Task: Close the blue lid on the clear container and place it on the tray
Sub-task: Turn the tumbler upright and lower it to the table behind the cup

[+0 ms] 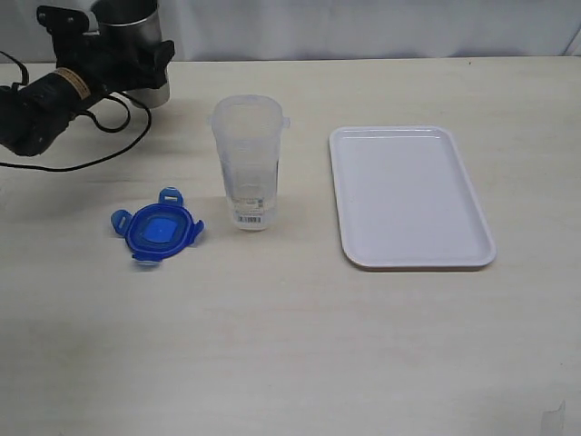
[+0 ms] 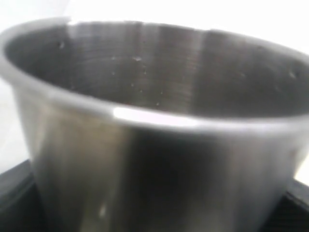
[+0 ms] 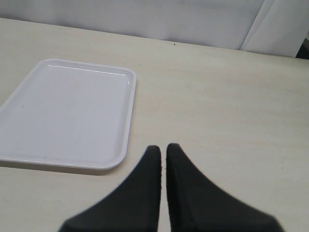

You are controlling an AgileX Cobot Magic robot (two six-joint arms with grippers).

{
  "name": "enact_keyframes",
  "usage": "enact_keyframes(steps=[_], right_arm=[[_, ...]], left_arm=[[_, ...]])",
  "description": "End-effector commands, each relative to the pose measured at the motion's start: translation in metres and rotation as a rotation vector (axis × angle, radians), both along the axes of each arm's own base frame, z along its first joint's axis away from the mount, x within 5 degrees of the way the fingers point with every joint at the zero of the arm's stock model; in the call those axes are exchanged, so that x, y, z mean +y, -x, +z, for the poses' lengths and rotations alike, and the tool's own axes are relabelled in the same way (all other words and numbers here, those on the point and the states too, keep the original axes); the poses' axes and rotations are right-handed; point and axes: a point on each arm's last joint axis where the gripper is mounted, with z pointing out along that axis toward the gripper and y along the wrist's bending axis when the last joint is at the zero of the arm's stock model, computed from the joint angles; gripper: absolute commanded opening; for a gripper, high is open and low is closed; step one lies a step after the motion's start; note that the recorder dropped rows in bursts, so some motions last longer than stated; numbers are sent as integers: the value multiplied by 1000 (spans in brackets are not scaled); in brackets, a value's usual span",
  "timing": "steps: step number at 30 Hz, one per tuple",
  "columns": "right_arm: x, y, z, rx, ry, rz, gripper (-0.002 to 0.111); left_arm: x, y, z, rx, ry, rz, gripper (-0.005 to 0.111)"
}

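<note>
The clear container [image 1: 247, 163] is stood upright and uncapped near the middle of the surface [image 1: 290, 354], with its barcode label turned toward the near edge. The blue lid [image 1: 156, 229] is laid flat on the surface just beside the container, on the side toward the left edge and slightly nearer the near edge; the two are not touching. The tray [image 1: 408, 195] is laid flat toward the right edge, apart from the container. At the far left corner, the left gripper [image 1: 113, 50] is positioned around the grey metal cup [image 1: 127, 23], and its jaws are clamped against the cup's sides. The right gripper [image 3: 163, 150] is held above bare surface beside the tray, jaws pressed together with nothing between them.
</note>
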Motion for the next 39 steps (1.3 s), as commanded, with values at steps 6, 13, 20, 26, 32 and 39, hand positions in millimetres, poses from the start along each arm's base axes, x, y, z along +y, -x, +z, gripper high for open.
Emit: enact_keyframes(steps=[6,13,20,26,32,39], right_arm=[[0,0,0,-2,-2,-6,4],[0,0,0,-2,-2,-6,4],[0,0,0,-2,-2,-6,4],[0,0,0,-2,-2,-6,4],[0,0,0,-2,-2,-6,4],[0,0,0,-2,-2,-6,4]], left_arm=[[-3,-29,-11,-76,84,-13,0],[-3,-35,-18,-53,67,1,0],[-3,-35,-19,-47,60,0,0],[-3,-33,-33,-30,67,-7,0],[-4,-31,-44,-45,92,-23,0],[-6,-30,-46,-38,72,-43,1]])
